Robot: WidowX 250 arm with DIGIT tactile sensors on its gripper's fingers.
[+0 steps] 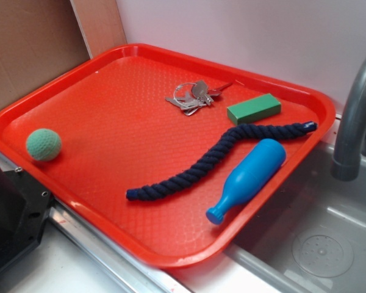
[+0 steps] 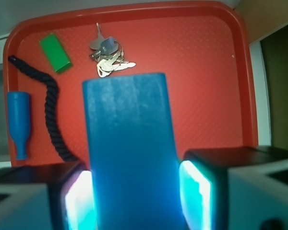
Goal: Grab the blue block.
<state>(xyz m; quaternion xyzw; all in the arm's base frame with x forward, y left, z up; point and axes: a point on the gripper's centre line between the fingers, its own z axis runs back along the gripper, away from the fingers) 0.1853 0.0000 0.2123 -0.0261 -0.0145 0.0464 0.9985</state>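
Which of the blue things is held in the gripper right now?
The plain blue rectangular block, clamped between the gripper fingers; the blue pin-shaped bottle and dark blue rope lie on the tray.

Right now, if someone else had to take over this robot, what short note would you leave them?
End effector: shut on the blue block, held between both fingers, lifted above the red tray.
On the tray: green block, keys, dark rope, blue pin-shaped bottle, green ball.
Done: the grab.
Left: nothing visible; just keep the grip.
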